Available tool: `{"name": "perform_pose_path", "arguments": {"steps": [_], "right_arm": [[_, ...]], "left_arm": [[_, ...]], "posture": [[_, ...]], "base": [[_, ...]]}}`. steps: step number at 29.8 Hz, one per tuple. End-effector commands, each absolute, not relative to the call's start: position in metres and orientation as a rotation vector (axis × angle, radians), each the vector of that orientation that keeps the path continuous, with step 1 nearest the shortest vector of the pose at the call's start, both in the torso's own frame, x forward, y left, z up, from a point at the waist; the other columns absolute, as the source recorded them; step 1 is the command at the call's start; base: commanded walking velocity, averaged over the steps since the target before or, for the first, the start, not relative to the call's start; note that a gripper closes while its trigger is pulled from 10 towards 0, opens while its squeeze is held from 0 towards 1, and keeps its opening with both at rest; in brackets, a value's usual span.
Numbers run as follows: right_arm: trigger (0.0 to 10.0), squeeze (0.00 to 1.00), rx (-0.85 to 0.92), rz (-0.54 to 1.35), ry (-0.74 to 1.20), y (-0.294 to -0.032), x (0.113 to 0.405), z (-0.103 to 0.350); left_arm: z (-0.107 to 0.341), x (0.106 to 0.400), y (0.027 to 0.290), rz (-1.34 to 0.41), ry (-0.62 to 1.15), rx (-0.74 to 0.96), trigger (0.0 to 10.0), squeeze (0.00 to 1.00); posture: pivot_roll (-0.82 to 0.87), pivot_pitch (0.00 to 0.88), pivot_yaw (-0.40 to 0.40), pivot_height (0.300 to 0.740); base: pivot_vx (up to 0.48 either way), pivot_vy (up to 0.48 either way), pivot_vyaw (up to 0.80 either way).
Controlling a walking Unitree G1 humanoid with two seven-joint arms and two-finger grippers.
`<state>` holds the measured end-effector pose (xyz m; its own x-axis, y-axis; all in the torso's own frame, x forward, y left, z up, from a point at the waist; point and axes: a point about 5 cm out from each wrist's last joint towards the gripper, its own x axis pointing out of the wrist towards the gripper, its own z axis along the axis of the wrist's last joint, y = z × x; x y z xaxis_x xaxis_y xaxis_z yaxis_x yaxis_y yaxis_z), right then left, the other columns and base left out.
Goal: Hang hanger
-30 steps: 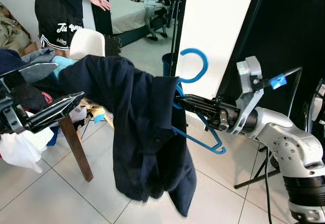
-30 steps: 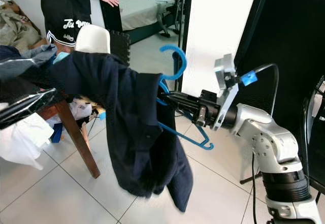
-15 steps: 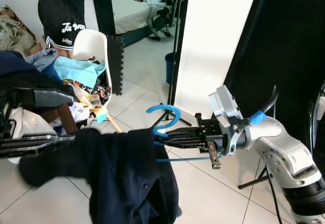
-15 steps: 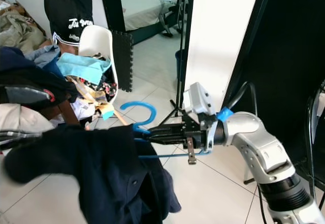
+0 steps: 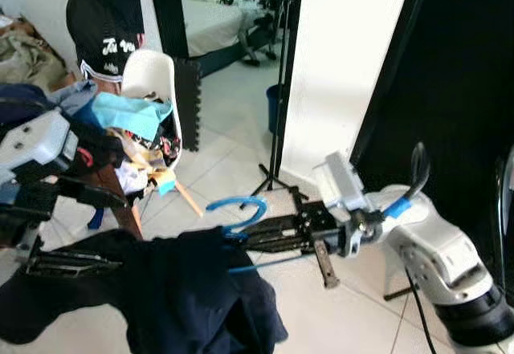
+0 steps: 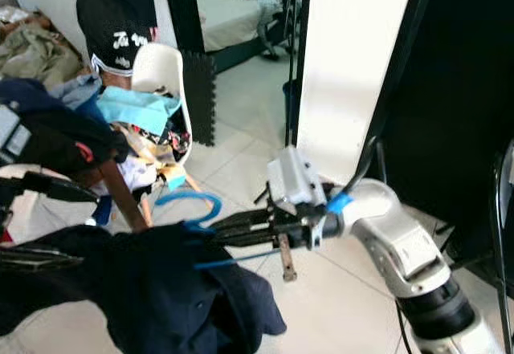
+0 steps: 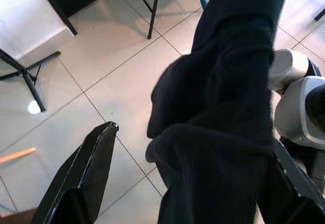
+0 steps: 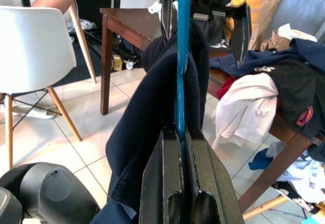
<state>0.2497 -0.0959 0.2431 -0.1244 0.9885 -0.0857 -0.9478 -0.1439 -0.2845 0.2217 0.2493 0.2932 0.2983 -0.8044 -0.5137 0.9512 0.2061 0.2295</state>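
Note:
A blue plastic hanger [image 5: 238, 210] lies nearly level, its hook pointing away from me, with a dark navy garment [image 5: 189, 298] threaded on it. My right gripper [image 5: 245, 238] reaches in from the right and is shut on the hanger's bar; the right wrist view has the blue hanger [image 8: 181, 56] pinched between both fingers. My left gripper [image 5: 100, 233] is open at the left. The garment [image 7: 228, 107] drapes over one of its fingers [image 7: 287, 181] and sags toward the tiled floor, while the other finger [image 7: 84, 176] is bare.
A person [image 5: 100, 17] in black stands at the far left behind a white chair [image 5: 152, 77] piled with clothes. A wooden table [image 8: 127, 23] heaped with laundry is on my left. A white panel [image 5: 345, 65] and a thin stand [image 5: 279, 121] rise ahead.
Both arms have dropped slightly, carrying the garment and hanger with them. The hanger's hook has tipped from upright to nearly level. The camera has also shifted.

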Motion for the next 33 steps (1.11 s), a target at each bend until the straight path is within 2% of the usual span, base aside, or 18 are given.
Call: {"name": "perform_pose_path", "arguments": {"steps": [1,2,3,4,5,6,20,33], "right_arm": [[10.0,0.00,-0.314,1.725,-0.246,-0.091,0.243,0.251],[10.0,0.00,-0.309,1.728,-0.248,-0.090,0.243,0.251],[10.0,0.00,-0.309,1.728,-0.248,-0.090,0.243,0.251],[10.0,0.00,-0.306,1.730,-0.249,-0.089,0.242,0.251],[10.0,0.00,-0.306,1.730,-0.249,-0.089,0.242,0.251],[10.0,0.00,-0.293,1.735,-0.256,-0.087,0.242,0.251],[10.0,0.00,-0.270,1.739,-0.268,-0.085,0.239,0.254],[10.0,0.00,-0.195,1.691,-0.232,-0.079,0.245,0.257]], "left_arm": [[0.287,0.226,0.248,-1.242,0.307,0.565,7.8,0.00],[0.284,0.228,0.245,-1.249,0.292,0.559,6.8,0.00],[0.284,0.228,0.245,-1.249,0.292,0.559,6.8,0.00],[0.282,0.230,0.243,-1.255,0.281,0.558,4.4,0.00],[0.282,0.230,0.243,-1.255,0.281,0.558,4.4,0.00],[0.274,0.232,0.235,-1.283,0.270,0.564,0.0,0.00],[0.259,0.235,0.221,-1.364,0.266,0.535,0.0,0.00],[0.253,0.239,0.220,-1.308,0.232,0.523,0.0,0.00]], "posture": [[0.02,0.000,0.021,0.740],[0.02,0.000,0.020,0.740],[0.02,0.000,0.020,0.740],[0.02,0.000,0.020,0.740],[0.02,0.000,0.020,0.740],[0.02,0.000,0.019,0.740],[0.01,0.000,0.020,0.740],[0.01,0.000,0.010,0.740]], "base": [[0.000,0.000,0.00],[0.000,0.000,0.00],[0.000,0.000,0.00],[0.000,0.000,0.00],[0.000,0.000,0.00],[0.000,0.000,0.00],[0.000,0.000,0.00],[0.000,0.000,0.00]]}}
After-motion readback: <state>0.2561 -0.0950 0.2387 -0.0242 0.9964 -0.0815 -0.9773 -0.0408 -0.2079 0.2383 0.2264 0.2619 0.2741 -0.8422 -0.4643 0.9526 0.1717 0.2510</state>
